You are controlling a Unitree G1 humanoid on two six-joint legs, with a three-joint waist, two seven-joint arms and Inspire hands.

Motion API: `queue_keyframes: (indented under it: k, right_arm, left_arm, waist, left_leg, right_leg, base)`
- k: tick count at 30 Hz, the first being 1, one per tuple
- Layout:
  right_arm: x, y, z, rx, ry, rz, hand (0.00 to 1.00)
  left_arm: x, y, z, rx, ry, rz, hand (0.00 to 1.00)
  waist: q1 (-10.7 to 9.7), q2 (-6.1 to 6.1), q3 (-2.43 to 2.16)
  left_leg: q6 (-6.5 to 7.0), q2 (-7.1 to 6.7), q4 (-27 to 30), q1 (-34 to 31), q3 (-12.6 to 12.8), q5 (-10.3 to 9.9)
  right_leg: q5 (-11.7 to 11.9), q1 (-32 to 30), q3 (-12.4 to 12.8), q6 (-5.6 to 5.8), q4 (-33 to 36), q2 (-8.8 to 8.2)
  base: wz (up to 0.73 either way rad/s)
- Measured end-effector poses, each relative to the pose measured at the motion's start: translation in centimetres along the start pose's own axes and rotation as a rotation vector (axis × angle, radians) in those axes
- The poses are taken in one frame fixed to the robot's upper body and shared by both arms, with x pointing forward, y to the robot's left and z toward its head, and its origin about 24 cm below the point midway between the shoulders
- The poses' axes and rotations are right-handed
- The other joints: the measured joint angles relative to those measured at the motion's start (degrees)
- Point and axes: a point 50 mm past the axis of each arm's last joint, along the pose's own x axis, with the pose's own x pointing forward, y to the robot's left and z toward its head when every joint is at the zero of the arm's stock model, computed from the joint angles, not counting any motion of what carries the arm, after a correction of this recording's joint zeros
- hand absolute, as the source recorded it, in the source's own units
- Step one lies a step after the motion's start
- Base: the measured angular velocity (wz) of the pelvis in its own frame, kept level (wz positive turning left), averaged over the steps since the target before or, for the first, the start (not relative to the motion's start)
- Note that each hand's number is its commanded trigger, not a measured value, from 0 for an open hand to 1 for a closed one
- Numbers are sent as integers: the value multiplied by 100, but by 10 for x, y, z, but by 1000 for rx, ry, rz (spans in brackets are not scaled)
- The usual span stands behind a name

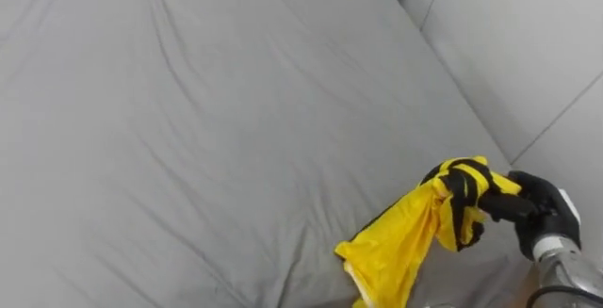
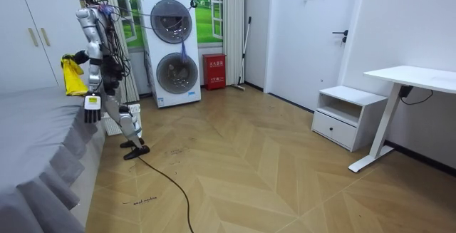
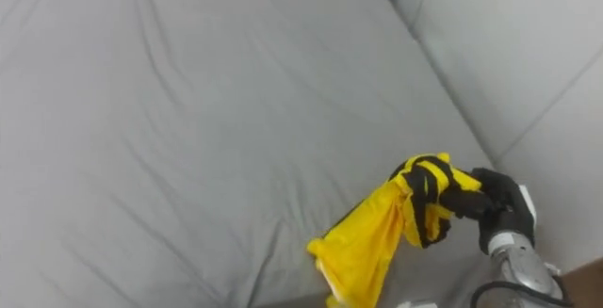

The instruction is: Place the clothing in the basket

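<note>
Garment [image 1: 415,237], yellow with black stripes, lower right of left eye view. Bunched top clamped in right hand [image 1: 532,209], dark fingers curled tight round cloth. Loose end droops toward grey bed [image 1: 188,138]; touching sheet or just above it, cannot tell. Room view: robot upright at bed edge, upper left of frame, garment held out over bed side. Left hand [image 2: 91,109] hangs low beside bed edge; open. Stacked washing machines [image 2: 171,51] behind robot.
</note>
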Motion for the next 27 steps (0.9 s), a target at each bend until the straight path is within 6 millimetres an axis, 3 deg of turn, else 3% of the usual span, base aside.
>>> queue_keyframes:
  k: [4,8,14,20,27]
  right_arm:
    - [-8,-7,17,14,-75,-14,100]
    - [-15,-17,23,53,-109,-51,100]
    - [-26,-32,3,4,-32,-90,100]
    - [-33,-40,-2,-23,-10,-106,100]
    - [-38,-44,-7,-26,10,-91,100]
  left_arm:
    - [1,0,4,39,3,4,0]
    - [0,3,1,33,22,12,0]
    - [0,3,-7,31,67,13,0]
    - [-5,14,-26,34,124,38,0]
    - [-6,15,-29,44,149,41,0]
  waist:
    - [-128,9,-3]
    - [-165,-20,-16]
    - [-358,34,5]
    - [-742,57,15]
    - [-820,103,36]
  left_leg:
    - [-41,148,-42,109,255,-264]
    - [-76,215,-45,274,561,-344]
    - [-102,228,-38,453,1044,-359]
    - [-120,227,-34,445,1244,-370]
    - [-144,216,18,293,1279,-390]
  right_leg:
    - [32,-11,219,-14,7,198]
    - [83,46,477,-39,30,292]
    - [81,41,952,-29,76,384]
    - [84,-127,1324,-22,100,468]
    - [140,-453,1709,-3,309,567]
  base:
    - [-27]
    - [-45]
    - [-40]
    - [-37]
    - [-30]
